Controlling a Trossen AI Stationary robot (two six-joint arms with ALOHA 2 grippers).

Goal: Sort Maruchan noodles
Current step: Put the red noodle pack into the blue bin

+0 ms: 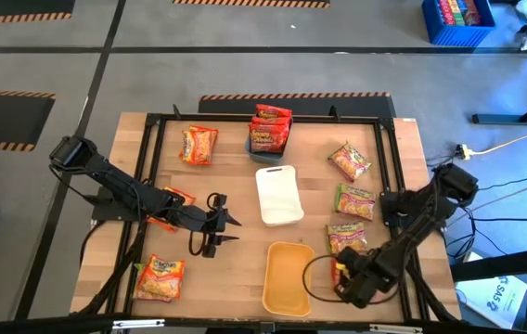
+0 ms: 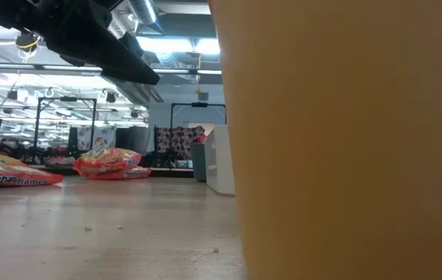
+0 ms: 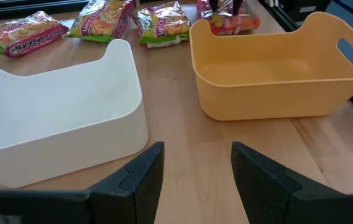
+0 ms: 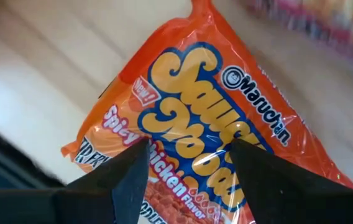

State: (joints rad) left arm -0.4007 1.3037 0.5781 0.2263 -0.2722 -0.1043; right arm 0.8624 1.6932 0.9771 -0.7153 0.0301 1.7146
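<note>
The blue tray [image 1: 256, 148] at the table's [image 1: 236, 278] far edge holds red packets [image 1: 270, 128]; other noodle packets lie loose. The right gripper [image 4: 186, 163], fingers parted, hovers over an orange packet [image 4: 217, 118] beside the yellow tray [image 1: 287, 276]; the left gripper [image 1: 219, 223] waits released.

From above, I saw the table [image 1: 245, 269] evenly and rather flatly lit, with only soft, short shadows under the arms. At table height, bright ceiling lights [image 2: 176, 45] glared in the room behind, while the orange-yellow tray [image 2: 345, 140] sat so close that it filled half the view as a featureless blur. The right wrist camera gave me a sharp orange packet [image 4: 207, 124] with small glints on its plastic, everything beyond it out of focus.
</note>
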